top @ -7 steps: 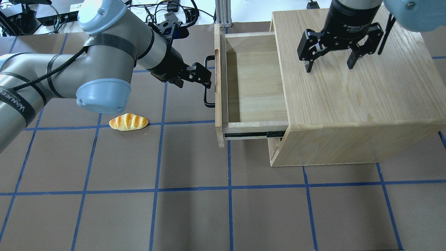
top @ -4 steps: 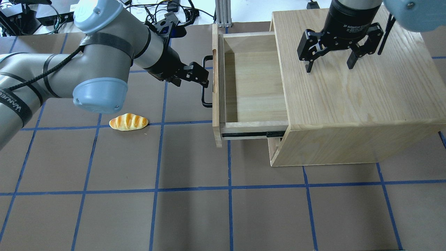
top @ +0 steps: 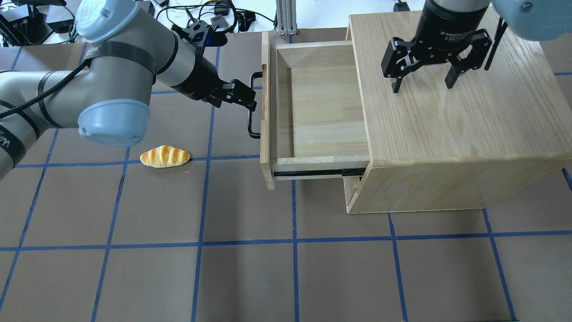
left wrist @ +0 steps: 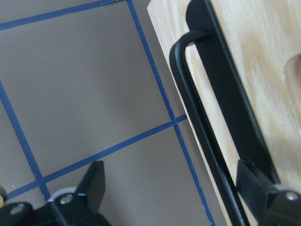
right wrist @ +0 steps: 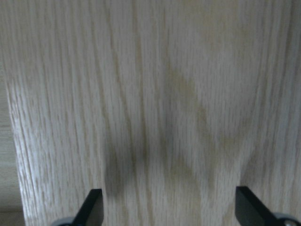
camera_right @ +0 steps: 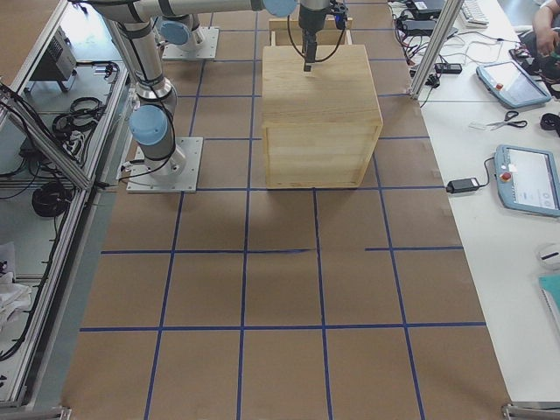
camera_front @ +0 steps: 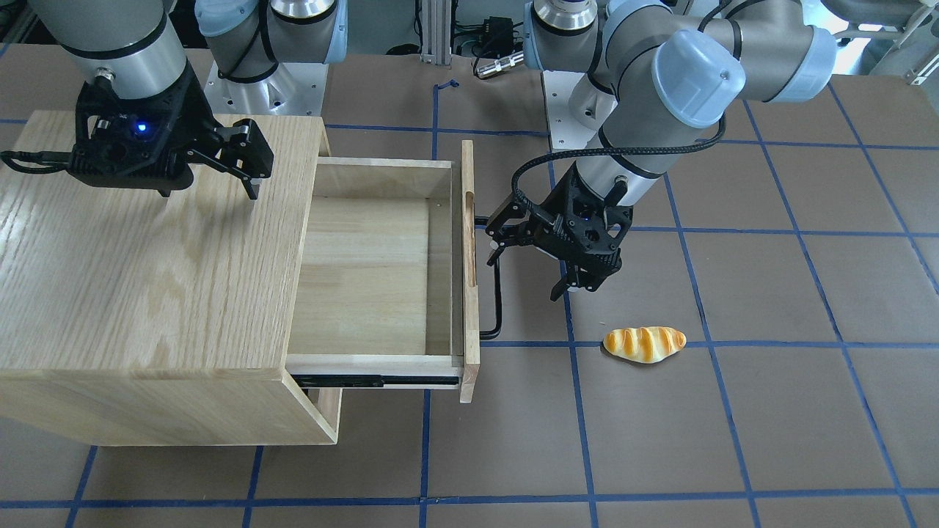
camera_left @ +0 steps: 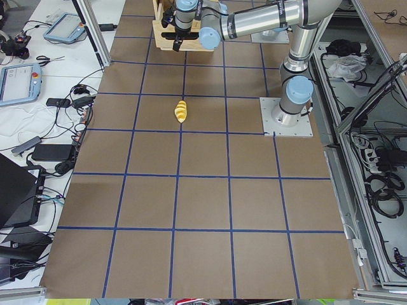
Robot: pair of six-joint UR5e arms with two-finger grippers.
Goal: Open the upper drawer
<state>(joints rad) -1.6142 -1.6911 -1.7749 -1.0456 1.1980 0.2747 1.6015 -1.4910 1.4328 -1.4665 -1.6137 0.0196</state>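
Upper drawer [top: 321,112] slid further out over blue-taped table [top: 246,277]; left fingers [top: 246,99], right fingers [top: 451,79] both spread

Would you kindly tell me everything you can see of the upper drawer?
The upper drawer is light oak with a paler wooden box, nothing visible inside, pulled well out of the cabinet on a black slide rail. Its flat front panel has an oblong slot and a long black bar handle. The open left gripper has one finger hooked behind that handle.
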